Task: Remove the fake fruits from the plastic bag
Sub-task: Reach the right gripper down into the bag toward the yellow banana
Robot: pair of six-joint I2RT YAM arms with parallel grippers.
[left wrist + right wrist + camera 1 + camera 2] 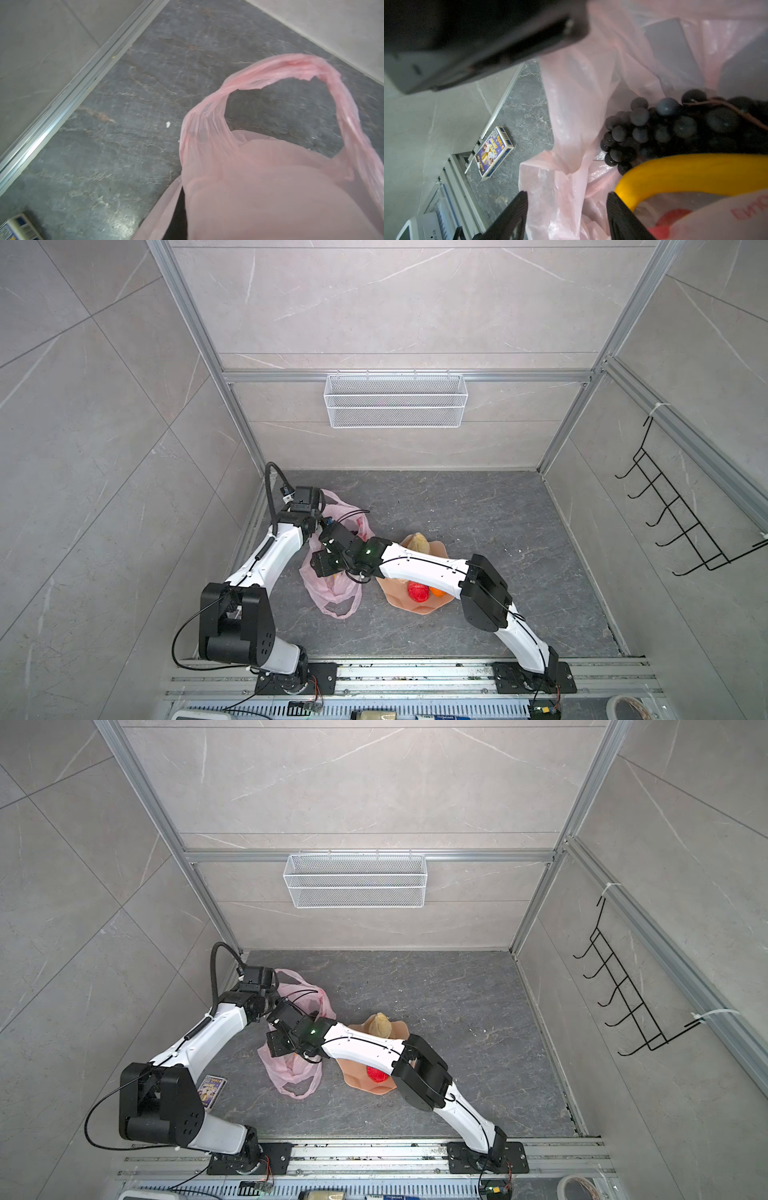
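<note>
A thin, translucent pale-pink plastic bag lies left of centre on the dark grey stone-patterned tabletop. The right claw reaches across into its mouth, fingers spread with pink film between them. One fingertip is just beside the tip of a glossy yellow banana, and a dark purple grape bunch lies behind the banana, both inside the bag.

The left claw is pressed together at the bag's far side. Film draped over it hides whether it pinches anything.

Right of the bag, a peach scalloped plate holds a red apple, an orange and a cream-beige lumpy fruit.
</note>
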